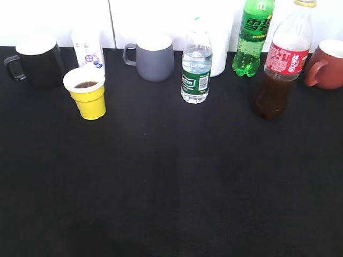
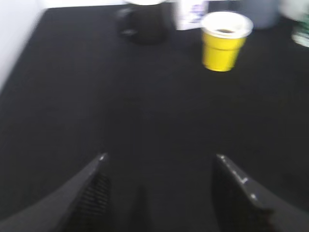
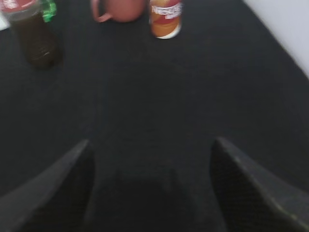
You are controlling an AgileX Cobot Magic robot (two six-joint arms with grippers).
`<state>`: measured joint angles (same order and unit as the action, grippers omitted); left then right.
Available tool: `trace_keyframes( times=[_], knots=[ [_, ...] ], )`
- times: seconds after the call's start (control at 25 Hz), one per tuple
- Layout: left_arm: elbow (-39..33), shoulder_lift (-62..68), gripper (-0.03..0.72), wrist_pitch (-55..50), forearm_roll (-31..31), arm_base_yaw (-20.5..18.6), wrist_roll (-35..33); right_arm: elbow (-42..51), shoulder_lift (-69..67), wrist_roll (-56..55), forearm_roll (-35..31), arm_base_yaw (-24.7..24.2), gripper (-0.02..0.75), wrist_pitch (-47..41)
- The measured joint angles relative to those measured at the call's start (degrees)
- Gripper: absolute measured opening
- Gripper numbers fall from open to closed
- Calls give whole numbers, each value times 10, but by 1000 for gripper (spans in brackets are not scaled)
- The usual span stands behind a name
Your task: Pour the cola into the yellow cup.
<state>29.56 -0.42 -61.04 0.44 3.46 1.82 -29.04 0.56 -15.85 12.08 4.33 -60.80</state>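
The cola bottle [image 1: 283, 61] stands upright at the right of the black table, with a red label, a yellowish cap and dark drink in its lower part. Its base also shows in the right wrist view [image 3: 34, 36]. The yellow cup [image 1: 88, 93] stands at the left with dark liquid inside; it also shows in the left wrist view [image 2: 223, 41]. My left gripper [image 2: 159, 157] is open and empty, well short of the cup. My right gripper [image 3: 152, 142] is open and empty, well short of the bottle. Neither gripper shows in the exterior view.
Along the back stand a black mug [image 1: 35, 61], a white carton [image 1: 88, 48], a grey mug [image 1: 153, 56], a water bottle [image 1: 196, 67], a green soda bottle [image 1: 253, 37] and a dark red mug [image 1: 327, 64]. An orange can [image 3: 165, 18] stands beside the red mug.
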Motion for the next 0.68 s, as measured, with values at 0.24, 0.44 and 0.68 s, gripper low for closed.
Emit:
trace_keyframes(
  times=[0.24,0.44,0.68],
  knots=[
    [0,0,478,0,0,-8,0,0,0,0,0,-1,566,0],
    [0,0,461,0,-4,-8,0,0,0,0,0,-1,563,0],
    [0,0,458,0,-4,-8,0,0,0,0,0,-1,553,0]
  ],
)
